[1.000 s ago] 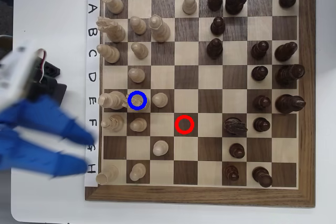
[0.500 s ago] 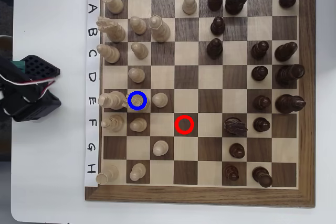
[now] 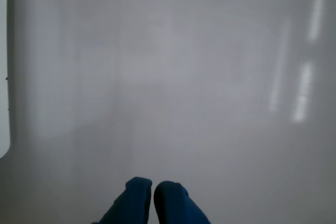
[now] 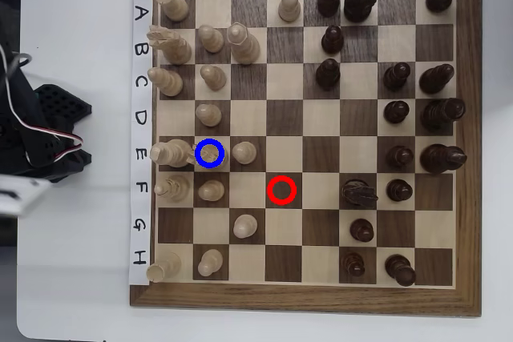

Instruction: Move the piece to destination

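Note:
In the overhead view a pale knight stands inside the blue ring, on a light square of the chessboard in row E, column 2. The dark square with the red ring is bare. My arm sits off the board's left edge, well away from the knight. In the wrist view my gripper shows two blue fingertips pressed together with nothing between them, over a blank white surface. No board or piece shows in the wrist view.
Other pale pieces fill the board's left columns, including a tall one and a pawn on either side of the ringed square. Dark pieces stand on the right half. The white table surrounds the board.

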Controlling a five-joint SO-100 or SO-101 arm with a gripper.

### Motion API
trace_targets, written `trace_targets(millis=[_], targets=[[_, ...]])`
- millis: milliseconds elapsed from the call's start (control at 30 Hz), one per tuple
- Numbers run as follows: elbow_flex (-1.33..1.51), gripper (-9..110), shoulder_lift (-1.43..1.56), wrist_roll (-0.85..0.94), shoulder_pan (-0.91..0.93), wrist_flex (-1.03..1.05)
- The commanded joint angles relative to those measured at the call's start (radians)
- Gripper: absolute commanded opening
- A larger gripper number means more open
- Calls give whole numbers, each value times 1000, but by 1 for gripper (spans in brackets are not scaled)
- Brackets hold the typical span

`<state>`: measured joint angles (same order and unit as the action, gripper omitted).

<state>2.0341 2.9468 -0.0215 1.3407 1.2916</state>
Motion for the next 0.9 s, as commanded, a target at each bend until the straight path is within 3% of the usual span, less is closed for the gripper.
trace_targets(millis=[0,300,867], targets=[[543,0,250,58,101,-196],[867,0,469,63,164,-158],[1098,0,477,91,293,-238]])
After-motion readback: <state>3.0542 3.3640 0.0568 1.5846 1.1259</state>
